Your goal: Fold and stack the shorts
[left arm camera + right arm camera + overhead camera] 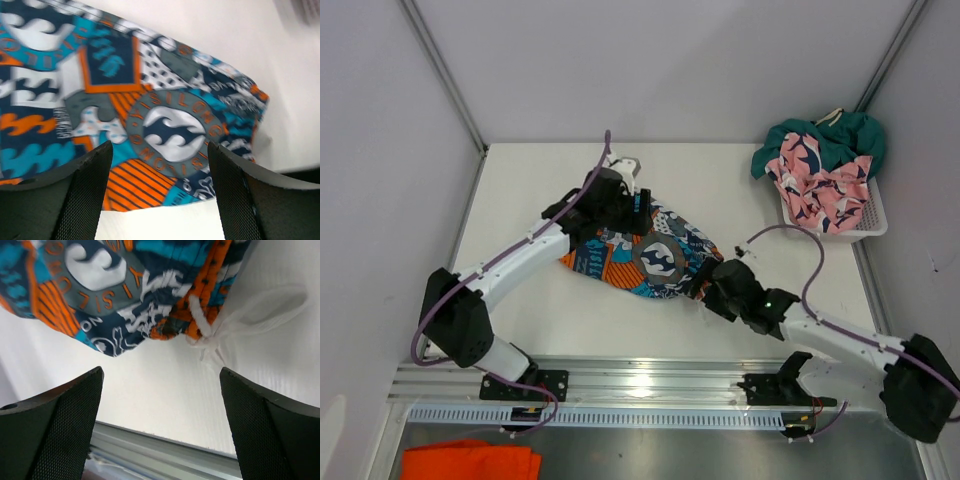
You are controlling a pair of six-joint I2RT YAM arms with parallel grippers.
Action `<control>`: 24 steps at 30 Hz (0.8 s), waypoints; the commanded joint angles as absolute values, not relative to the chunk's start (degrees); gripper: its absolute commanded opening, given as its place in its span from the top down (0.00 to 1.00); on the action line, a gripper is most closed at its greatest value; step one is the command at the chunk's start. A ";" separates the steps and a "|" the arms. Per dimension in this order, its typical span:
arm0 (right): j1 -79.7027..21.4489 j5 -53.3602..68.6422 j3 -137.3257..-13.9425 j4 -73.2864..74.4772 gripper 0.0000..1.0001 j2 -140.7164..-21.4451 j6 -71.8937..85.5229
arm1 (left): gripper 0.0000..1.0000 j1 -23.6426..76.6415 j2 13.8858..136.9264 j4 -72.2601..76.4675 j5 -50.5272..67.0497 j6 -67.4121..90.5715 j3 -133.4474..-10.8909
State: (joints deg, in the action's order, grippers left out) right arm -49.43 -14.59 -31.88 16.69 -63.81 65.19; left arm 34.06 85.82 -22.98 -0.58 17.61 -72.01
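The blue, orange and white printed shorts [645, 255] lie bunched in the middle of the table. My left gripper [636, 214] hovers over their far edge, open, with nothing between its fingers [85, 195]; the print [165, 130] fills its view. My right gripper [700, 282] is at the shorts' right end, open and empty [162, 410]. The waistband [190, 315] and white drawstring [240, 315] lie just beyond its fingertips. The pink shark shorts [820, 185] and the teal shorts [830, 140] are heaped in the basket.
A white mesh basket [875, 215] stands at the back right against the wall. An orange cloth [470, 460] lies below the table's near rail [640, 385]. Grey walls close in the table on three sides.
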 commanded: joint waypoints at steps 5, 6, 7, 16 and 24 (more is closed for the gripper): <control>-31.57 1.38 -21.36 5.27 0.01 -51.25 57.31 | 0.23 39.37 90.77 -12.75 8.70 20.39 -68.72; -30.25 1.93 -21.44 5.10 0.01 -51.24 55.65 | 0.23 39.81 91.83 -12.31 8.96 20.56 -68.99; -29.02 2.19 -21.71 5.18 0.01 -51.41 54.68 | 0.24 40.08 92.89 -11.70 9.40 20.74 -69.17; -17.93 11.16 -21.36 -10.35 0.03 -64.76 49.40 | 0.27 42.01 101.95 -8.35 8.88 23.02 -71.02; -17.23 16.43 -18.46 -24.51 0.04 -74.52 52.55 | 0.38 42.10 105.99 -6.59 8.17 25.49 -69.78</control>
State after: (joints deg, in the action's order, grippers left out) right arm -17.47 12.84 -19.81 -16.23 -71.77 51.72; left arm 41.69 104.79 -9.56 7.86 23.77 -69.23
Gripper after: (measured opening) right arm 0.968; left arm 0.639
